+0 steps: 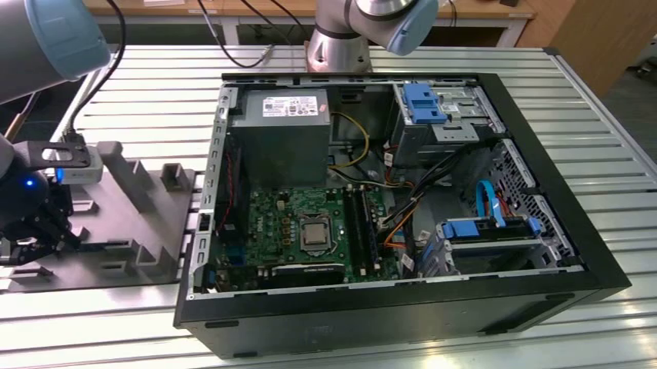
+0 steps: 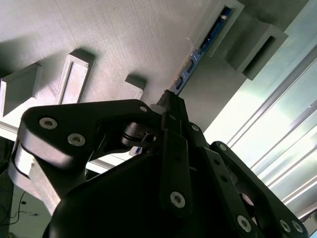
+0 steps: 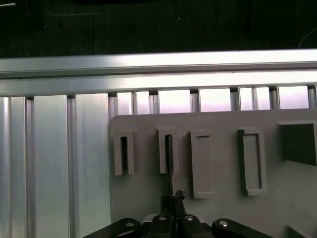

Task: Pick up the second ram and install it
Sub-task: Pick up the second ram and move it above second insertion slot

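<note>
The second ram (image 2: 199, 51) is a thin, long bluish board with small dark parts on its face, standing on edge in a narrow slot of the grey holder (image 2: 148, 29). In the first wrist view the second ram (image 3: 168, 148) shows edge-on, a dark upright sliver

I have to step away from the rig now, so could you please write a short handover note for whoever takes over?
Gripper: apparently shut on the second ram, low over the gray holder at the exterior view's left.
Ram: standing on edge in a holder slot, not lifted out.
Done: the grasp, as far as both wrist views show.
Left: lifting the ram out and seating it in the memory slots on the motherboard inside the open computer case.
</note>
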{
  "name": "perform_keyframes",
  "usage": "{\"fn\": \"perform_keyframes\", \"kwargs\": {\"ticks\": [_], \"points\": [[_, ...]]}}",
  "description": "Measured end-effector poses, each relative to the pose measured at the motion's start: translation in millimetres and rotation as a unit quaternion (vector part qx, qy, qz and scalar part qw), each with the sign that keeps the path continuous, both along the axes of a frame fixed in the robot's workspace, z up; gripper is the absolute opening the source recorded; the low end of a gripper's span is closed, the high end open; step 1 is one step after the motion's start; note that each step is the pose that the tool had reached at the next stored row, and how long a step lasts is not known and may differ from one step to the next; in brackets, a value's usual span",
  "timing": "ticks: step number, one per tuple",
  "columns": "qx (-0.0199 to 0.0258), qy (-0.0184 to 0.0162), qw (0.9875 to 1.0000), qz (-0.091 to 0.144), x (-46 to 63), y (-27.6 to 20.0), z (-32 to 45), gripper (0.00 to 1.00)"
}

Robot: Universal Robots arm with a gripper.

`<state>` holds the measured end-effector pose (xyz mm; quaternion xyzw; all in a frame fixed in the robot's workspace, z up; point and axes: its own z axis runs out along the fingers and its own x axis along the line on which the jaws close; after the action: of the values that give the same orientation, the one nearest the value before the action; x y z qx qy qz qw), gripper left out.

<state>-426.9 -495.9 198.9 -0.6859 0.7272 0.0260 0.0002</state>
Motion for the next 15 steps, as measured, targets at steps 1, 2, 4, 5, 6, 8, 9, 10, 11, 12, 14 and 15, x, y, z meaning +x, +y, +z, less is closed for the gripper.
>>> {"fn": "perform_keyframes", "kwargs": {"ticks": [1,2,4,5,6,8,9,10,11,12,14,15], "points": [[-0.0001,-0.0002,1.0000,0.000,0.0,0.0,0.1,0.11],[-0.0001,-0.0003,1.0000,0.000,0.0,0.0,0.3,0.11],[-0.0001,-0.0009,1.0000,0.000,0.0,0.0,1.2,0.11],[0.0000,-0.0012,1.0000,0.000,0.0,0.0,1.5,0.11],[0.0000,-0.0014,1.0000,0.000,0.0,0.0,1.5,0.11],[-0.0002,-0.0016,1.0000,0.003,-0.1,0.0,1.8,0.11],[-0.0002,-0.0015,1.0000,0.007,-0.1,0.0,1.8,0.11],[-0.0002,-0.0015,0.9999,0.013,-0.1,0.0,1.8,0.11],[-0.0002,-0.0016,0.9998,0.019,-0.1,0.0,1.7,0.11],[-0.0002,-0.0016,0.9998,0.021,-0.1,0.0,1.7,0.11],[-0.0003,-0.0016,0.9998,0.021,-0.1,0.0,1.7,0.11],[-0.0003,-0.0016,0.9998,0.021,-0.1,0.0,1.8,0.11]]}}
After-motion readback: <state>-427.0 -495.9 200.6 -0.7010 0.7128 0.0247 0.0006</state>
